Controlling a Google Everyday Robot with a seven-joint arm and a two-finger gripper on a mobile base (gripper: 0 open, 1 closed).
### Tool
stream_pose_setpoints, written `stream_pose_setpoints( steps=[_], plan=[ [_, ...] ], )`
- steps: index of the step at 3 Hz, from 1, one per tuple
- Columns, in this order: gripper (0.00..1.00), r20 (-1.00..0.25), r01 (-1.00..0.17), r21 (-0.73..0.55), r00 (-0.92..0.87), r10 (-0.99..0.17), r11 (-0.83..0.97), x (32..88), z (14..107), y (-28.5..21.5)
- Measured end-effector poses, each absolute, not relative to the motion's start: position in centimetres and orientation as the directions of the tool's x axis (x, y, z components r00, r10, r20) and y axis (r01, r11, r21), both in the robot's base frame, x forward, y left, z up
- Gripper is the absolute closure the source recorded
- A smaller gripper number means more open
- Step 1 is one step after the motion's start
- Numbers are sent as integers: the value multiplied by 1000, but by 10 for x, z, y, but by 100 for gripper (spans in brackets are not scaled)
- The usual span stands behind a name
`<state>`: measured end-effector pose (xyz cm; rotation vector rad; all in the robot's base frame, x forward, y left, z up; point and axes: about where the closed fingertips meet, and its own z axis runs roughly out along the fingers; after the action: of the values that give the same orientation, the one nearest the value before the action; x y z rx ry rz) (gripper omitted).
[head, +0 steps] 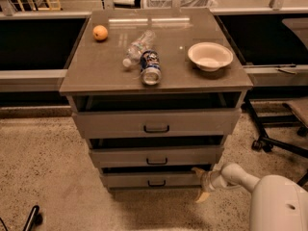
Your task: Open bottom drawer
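The grey cabinet has three drawers, all standing slightly out. The bottom drawer (154, 180) is the lowest and narrowest, with a flat grey front and a small dark centre pull (157, 183). My gripper (200, 184) is at the right end of the bottom drawer's front, low near the floor. One pale finger (198, 171) points up beside the drawer's top right corner, the other (202, 196) points down below it, so the fingers are spread open. The white arm (240, 176) reaches in from the lower right.
On the cabinet top (96, 76) lie an orange (100, 32), a clear plastic bottle (138, 46), a can (150, 67) on its side and a white bowl (210, 56). An office chair base (274, 138) stands at the right. Speckled floor (43, 167) spreads to the left.
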<state>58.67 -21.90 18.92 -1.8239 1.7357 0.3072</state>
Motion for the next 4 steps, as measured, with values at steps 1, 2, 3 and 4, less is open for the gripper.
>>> stream_pose_setpoints(
  steps=[1,2,3,4],
  plan=[
    [38,-543,-972,-225,73,-837,61,584,180,-218],
    [48,-539,-975,-207,50,-841,75,584,178,-216],
    [46,-539,-976,-204,45,-841,79,583,177,-216],
    [28,-539,-976,-204,45,-841,79,583,183,-216]
  ],
)
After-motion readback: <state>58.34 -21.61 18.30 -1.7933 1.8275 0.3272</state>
